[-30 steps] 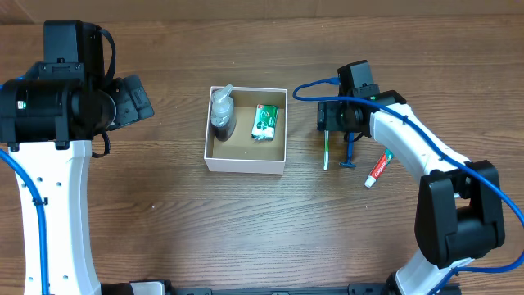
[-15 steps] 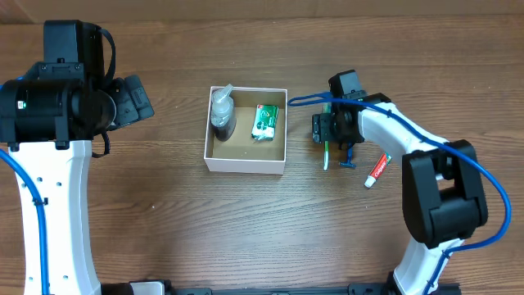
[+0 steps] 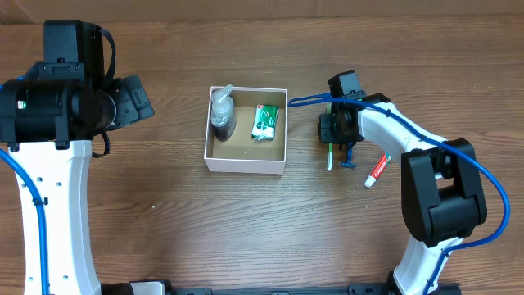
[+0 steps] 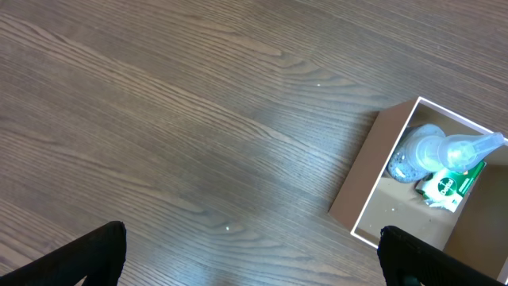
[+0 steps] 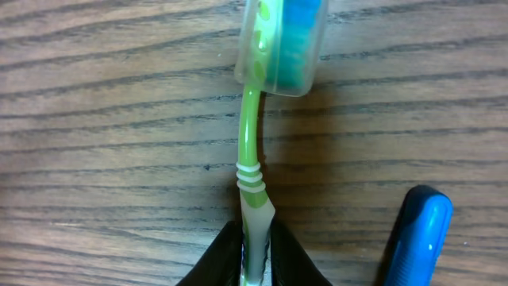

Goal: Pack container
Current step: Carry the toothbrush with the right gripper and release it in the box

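Two black fingers (image 5: 218, 258) of the right gripper (image 5: 254, 258) pinch the handle of a green toothbrush (image 5: 251, 151), whose capped head points away over the wooden surface (image 5: 95, 159). A blue razor (image 5: 421, 230) lies just beside it, a red-and-white tube (image 3: 377, 169) near them. The container (image 3: 246, 165) sits mid-surface, apart from the toothbrush, holding a spray bottle (image 3: 222, 111) and a green-and-white packet (image 3: 264, 121). The left gripper (image 4: 254, 258) hangs spread wide and empty over bare wood.

Dark wooden table (image 3: 246, 238)
Brown grain runs left to right under soft, even light; the surface fills every view.
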`<state>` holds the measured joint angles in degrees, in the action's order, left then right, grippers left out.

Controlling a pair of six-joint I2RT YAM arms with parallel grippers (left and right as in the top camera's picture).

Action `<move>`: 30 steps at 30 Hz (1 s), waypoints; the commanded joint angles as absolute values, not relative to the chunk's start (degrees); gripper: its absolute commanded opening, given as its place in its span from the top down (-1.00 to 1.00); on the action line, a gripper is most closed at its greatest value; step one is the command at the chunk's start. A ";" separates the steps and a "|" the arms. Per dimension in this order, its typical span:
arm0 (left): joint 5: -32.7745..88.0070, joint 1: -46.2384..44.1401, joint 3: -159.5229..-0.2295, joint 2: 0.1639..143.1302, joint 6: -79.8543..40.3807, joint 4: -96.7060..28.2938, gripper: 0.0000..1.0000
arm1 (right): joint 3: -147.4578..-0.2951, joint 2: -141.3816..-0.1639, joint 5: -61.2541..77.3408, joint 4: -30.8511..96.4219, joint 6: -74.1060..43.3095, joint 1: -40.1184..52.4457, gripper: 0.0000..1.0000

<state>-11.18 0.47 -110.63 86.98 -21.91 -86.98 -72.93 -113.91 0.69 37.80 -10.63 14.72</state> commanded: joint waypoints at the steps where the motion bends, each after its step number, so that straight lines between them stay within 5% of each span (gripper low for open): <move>1: -10.85 0.73 -110.72 87.13 -20.78 -86.74 -1.00 | -72.71 -115.92 1.39 38.09 -10.55 15.05 0.92; 11: -10.87 0.73 -110.72 87.13 -20.78 -86.74 -1.00 | -80.53 -105.62 -1.37 44.91 -8.45 15.11 0.93; 22: -10.85 0.73 -110.72 87.13 -20.78 -86.59 -1.00 | -87.83 -91.05 1.87 53.28 32.12 36.84 0.92; 30: -10.83 0.73 -110.72 87.13 -20.78 -86.56 -1.00 | -85.49 -99.24 4.12 50.83 36.71 42.28 0.92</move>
